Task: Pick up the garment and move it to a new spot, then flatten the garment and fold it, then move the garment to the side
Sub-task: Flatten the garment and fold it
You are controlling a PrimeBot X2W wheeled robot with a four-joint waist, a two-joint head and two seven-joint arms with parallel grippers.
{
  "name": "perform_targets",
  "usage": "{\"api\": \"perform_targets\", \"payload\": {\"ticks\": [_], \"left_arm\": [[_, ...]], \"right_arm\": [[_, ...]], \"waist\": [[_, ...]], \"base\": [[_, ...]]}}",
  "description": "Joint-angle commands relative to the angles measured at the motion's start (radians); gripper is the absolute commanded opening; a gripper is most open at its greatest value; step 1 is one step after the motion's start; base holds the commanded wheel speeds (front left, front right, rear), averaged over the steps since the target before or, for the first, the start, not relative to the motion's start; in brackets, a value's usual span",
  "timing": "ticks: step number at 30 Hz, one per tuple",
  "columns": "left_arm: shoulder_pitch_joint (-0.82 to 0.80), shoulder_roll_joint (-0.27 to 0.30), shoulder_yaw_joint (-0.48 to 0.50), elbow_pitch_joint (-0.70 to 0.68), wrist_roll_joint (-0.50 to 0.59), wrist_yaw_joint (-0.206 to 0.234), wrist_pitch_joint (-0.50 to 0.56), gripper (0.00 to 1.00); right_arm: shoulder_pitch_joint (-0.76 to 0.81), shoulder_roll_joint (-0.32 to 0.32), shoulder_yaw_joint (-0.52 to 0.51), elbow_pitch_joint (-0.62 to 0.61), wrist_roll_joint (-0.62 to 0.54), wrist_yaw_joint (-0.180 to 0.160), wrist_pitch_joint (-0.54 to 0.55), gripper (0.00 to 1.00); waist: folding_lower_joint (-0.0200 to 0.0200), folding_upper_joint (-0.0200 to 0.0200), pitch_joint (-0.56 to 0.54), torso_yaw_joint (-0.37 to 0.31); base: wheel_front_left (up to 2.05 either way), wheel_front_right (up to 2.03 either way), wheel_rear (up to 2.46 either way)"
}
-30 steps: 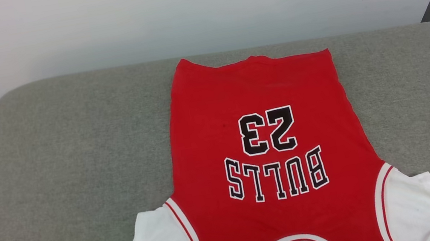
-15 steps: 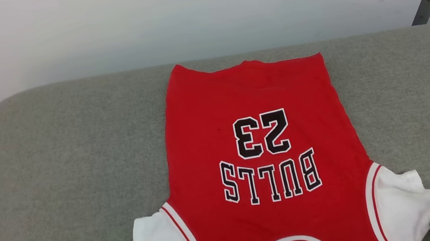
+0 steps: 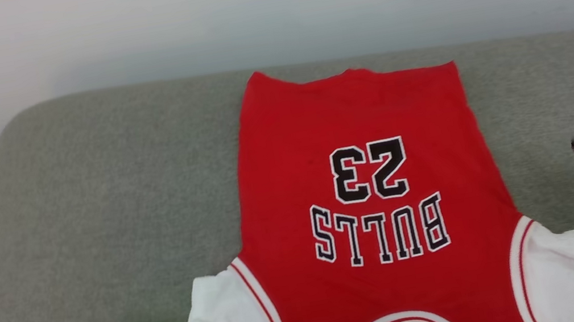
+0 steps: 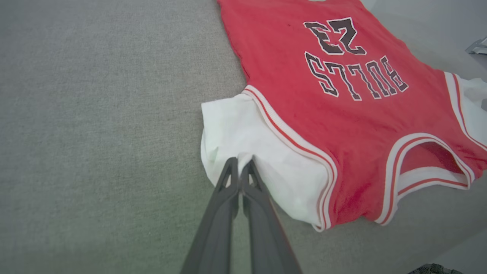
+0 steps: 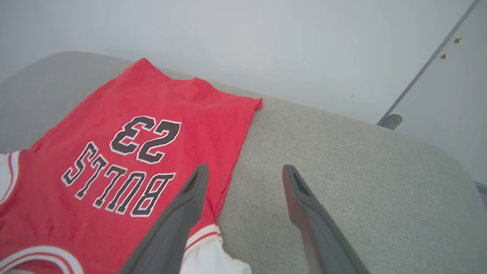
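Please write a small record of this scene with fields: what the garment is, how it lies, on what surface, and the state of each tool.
garment: red fabric jersey shirt with short white sleeves and black "BULLS 23" lettering
position: spread flat, lettering up, neck toward the robot, hem toward the pale wall
surface: grey woven cushion
left tool: shut on the edge of the left white sleeve
right tool: open, holding nothing, at the shirt's right side
folding: not yet done

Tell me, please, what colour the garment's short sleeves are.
The sleeves are white, with red-and-white striped armhole trim; clearest in the left wrist view.
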Motion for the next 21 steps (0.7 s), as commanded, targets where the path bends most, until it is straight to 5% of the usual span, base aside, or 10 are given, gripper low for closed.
{"api": "perform_targets", "payload": {"ticks": [1,12,21], "left_arm": [[-0.036,-0.019,-0.003,0.001,0.018,-0.010,0.007,0.00],[-0.209,-0.143,-0.045,0.064,0.092,-0.090,0.052,0.00],[-0.301,-0.234,-0.078,0.135,0.130,-0.158,0.054,0.00]], "right_arm": [[-0.081,0.026,-0.005,0.055,-0.027,-0.001,0.003,1.00],[-0.580,0.067,0.101,0.551,-0.121,-0.001,0.068,1.00],[-0.800,0.074,0.093,0.853,-0.148,-0.001,0.149,1.00]], "waist": [[0.0000,-0.0001,0.050,0.049],[0.0000,-0.0001,0.202,0.199],[0.0000,-0.0001,0.294,0.302]], "base": [[0.00,0.00,0.00],[0.00,0.00,0.00],[0.00,0.00,0.00]]}}
